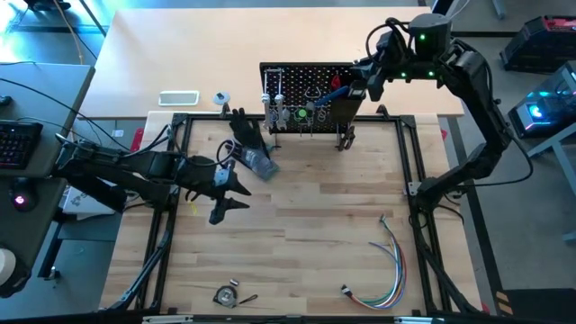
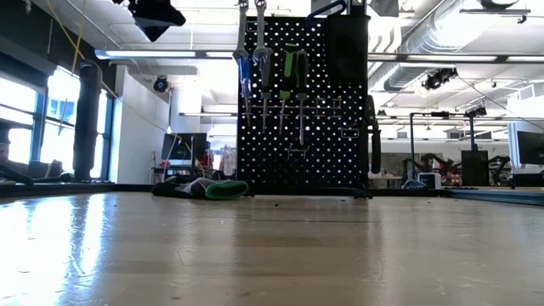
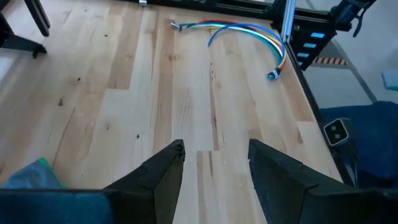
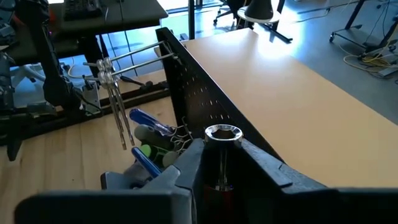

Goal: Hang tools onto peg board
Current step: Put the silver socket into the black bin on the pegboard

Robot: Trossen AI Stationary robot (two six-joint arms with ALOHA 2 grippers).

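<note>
The peg board (image 2: 302,110) is black, dotted with a regular grid of small holes. On it hang silver wrenches (image 2: 252,59) and green-and-black handled tools (image 2: 295,72); a blue handle (image 4: 149,121) shows beside them. The desk (image 1: 306,216) is pale blond wood with streaky grain. The glove (image 1: 247,135) looks black, with perhaps a green cuff. The wire bundle (image 3: 249,34) runs blue, yellow, green and red.

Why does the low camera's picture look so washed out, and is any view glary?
Low view: bright windows and ceiling lights behind leave the upright black perforated peg board backlit, and the wooden table reflects them. Right wrist view: glare whitens the far tan tabletop.
</note>
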